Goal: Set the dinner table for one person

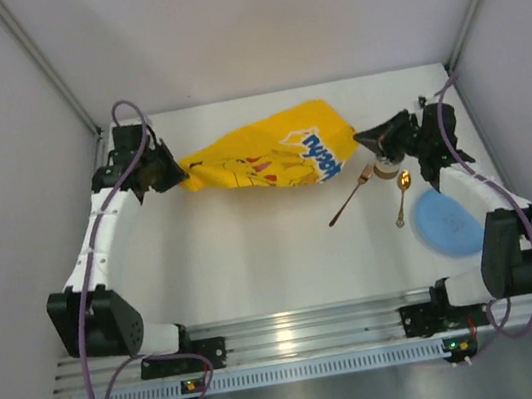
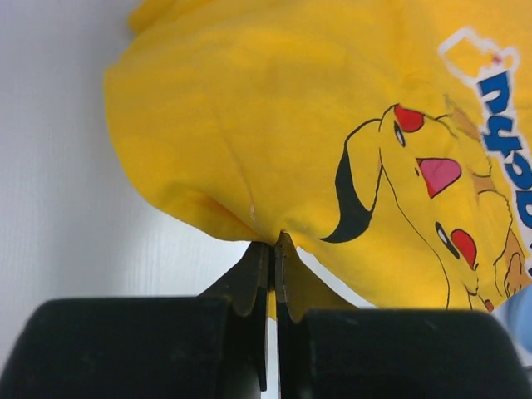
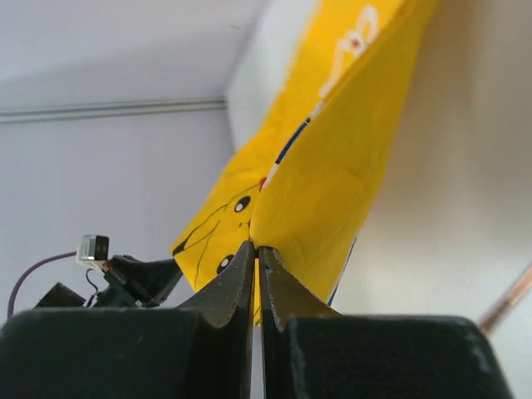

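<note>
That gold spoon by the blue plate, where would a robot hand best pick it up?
By the middle of its thin handle, from straight above, jaws closing across it. The spoon lies flat on the table, so only the top is reachable; mid-handle sits clear of the fork and the blue plate. The right gripper, now shut on the yellow cloth, is nearest.

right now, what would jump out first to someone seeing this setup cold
The bright yellow Pikachu-print cloth stands out first, over the far middle of the white table. It is pinched at its left end by the left gripper and at its right end by the right gripper. Next comes the blue plate by the right arm, with a gold fork and gold spoon lying just left of it.
</note>
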`<state>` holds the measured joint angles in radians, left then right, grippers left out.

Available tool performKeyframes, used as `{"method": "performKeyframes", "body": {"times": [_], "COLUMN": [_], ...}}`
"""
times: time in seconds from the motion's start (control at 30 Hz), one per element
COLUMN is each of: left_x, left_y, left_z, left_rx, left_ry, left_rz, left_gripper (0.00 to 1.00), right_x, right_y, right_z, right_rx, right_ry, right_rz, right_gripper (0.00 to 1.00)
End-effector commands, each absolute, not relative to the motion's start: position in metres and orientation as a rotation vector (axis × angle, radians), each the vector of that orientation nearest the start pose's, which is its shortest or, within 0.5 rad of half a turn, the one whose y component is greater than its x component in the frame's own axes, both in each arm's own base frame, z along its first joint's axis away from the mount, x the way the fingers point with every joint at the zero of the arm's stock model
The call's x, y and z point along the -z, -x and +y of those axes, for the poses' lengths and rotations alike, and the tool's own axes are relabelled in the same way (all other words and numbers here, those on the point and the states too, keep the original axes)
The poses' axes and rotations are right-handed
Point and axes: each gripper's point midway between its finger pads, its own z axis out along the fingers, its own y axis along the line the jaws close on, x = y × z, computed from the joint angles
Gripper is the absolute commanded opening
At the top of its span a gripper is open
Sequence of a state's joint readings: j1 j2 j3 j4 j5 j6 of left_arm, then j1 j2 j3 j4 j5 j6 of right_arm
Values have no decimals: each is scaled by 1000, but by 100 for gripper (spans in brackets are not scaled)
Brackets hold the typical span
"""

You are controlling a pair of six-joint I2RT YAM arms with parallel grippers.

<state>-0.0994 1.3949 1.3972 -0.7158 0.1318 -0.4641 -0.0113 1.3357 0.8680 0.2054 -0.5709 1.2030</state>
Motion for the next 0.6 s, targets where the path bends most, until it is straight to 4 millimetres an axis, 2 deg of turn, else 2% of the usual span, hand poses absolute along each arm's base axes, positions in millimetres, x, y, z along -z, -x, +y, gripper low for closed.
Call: {"method": "performKeyframes", "body": {"times": [0.0, 0.07, 0.13, 0.17, 0.2, 0.27, 0.3, 0.47, 0.5, 0.53, 0.57], "left_x": [-142, -107, -97, -99, -101, -117, -121, -118, -117, -117, -119], "left_y": [-362, -348, -337, -336, -335, -334, -334, -311, -307, -304, -301], "left_z": [-70, -68, -66, -67, -68, -70, -70, -59, -56, -55, -54], "left_rx": [354, 337, 321, 332, 342, 373, 377, 280, 259, 254, 249], "left_ry": [413, 449, 472, 473, 465, 434, 426, 444, 446, 453, 454], "left_rz": [2534, 2666, 2748, 2753, 2747, 2701, 2693, 2758, 2762, 2767, 2769], "left_gripper": [0, 0, 0, 0, 0, 0, 0, 8, 31, 96, 99], "right_x": [-152, -133, -130, -129, -140, -147, -161, -187, -192, -193, -193], "right_y": [-381, -374, -370, -367, -369, -367, -371, -364, -357, -351, -346], "right_z": [133, 134, 132, 131, 129, 126, 126, 132, 135, 138, 138], "right_rx": [-1235, -1212, -1182, -1160, -1141, -1108, -1108, -1121, -1130, -1129, -1120], "right_ry": [-835, -849, -858, -849, -830, -811, -779, -702, -684, -672, -661], "right_rz": [2076, 2141, 2174, 2193, 2174, 2186, 2165, 2192, 2205, 2219, 2233], "right_gripper": [0, 0, 0, 0, 0, 0, 0, 0, 0, 0, 0]}}
